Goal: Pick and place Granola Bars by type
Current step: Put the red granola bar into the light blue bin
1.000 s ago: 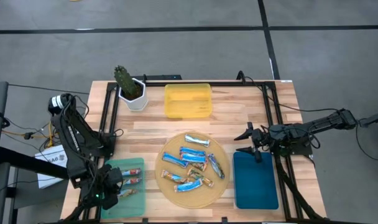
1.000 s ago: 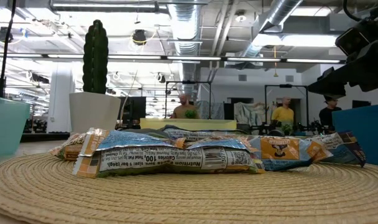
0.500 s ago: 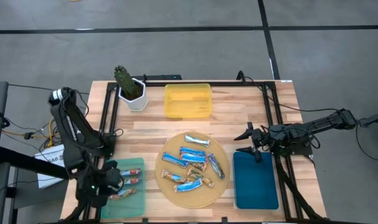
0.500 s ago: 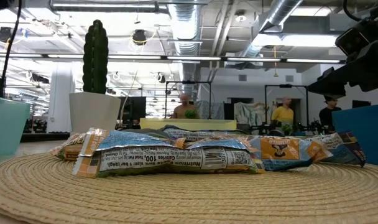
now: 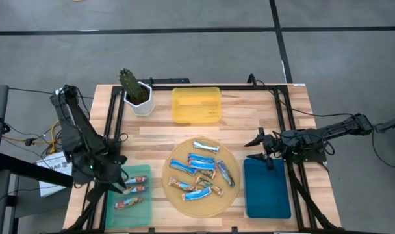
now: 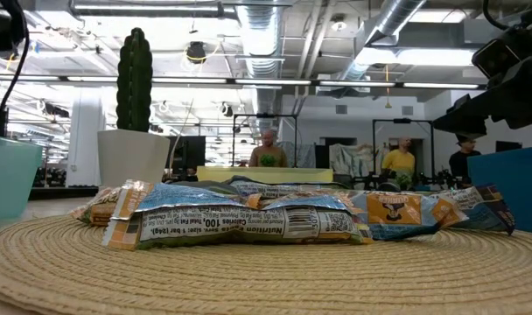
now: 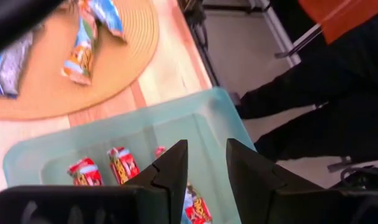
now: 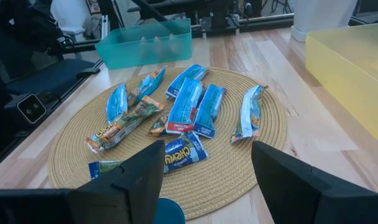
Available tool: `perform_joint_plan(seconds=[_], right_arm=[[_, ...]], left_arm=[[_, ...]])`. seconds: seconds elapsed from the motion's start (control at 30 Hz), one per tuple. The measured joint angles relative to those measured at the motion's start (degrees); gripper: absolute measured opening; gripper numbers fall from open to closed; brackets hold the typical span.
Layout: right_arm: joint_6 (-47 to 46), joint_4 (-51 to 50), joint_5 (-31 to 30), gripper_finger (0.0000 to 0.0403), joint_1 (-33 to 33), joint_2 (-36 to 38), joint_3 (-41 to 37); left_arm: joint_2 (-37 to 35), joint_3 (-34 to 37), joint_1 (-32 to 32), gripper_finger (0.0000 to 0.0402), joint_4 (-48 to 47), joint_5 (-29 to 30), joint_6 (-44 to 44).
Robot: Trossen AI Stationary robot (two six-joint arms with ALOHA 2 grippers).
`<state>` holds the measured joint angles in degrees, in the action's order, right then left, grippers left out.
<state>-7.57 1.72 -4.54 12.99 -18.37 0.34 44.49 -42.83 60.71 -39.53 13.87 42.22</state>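
Note:
Several granola bars (image 5: pixel 201 170) in blue-white and blue-orange wrappers lie in a heap on a round woven mat (image 5: pixel 178 195); the heap (image 8: pixel 186 109) also shows in the right wrist view. Three red-wrapped bars (image 5: pixel 136 184) lie flat in the pale green tray (image 5: pixel 145 170) at the near left, the same bars (image 7: pixel 122 165) showing in the left wrist view. My left gripper (image 5: pixel 119 184) hovers over that tray's left edge; its fingers (image 7: pixel 170 168) stand slightly apart with nothing between them. My right gripper (image 8: pixel 204 180) waits open at the right, beside the blue tray (image 5: pixel 267 192).
A yellow tray (image 5: pixel 196 104) and a potted cactus (image 5: pixel 135 91) stand at the far edge. Black frame rails (image 5: pixel 113 123) run along both sides of the wooden table. Bare wood lies between mat and yellow tray. People stand in the room beyond (image 6: pixel 268 149).
My left gripper has risen from low over the green tray and drawn back toward the table's far-left, rolling about its own axis as it went. The three bars in the tray stay where they lay. The gap between its fingers has not visibly changed.

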Motion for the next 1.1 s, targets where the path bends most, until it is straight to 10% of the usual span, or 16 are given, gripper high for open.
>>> perform_joint_plan(seconds=[0.5,1.1], right_arm=[[-0.02,0.0,0.0,0.0234,-0.01,0.0,0.0],[0.0,0.0,0.0,0.0234,0.0,0.02,0.0]], left_arm=[[1.53,0.0,-11.09,0.0102,1.95,1.03,-7.08],[30.09,-7.84,-43.0,0.0102,25.17,-0.07,-14.95]])
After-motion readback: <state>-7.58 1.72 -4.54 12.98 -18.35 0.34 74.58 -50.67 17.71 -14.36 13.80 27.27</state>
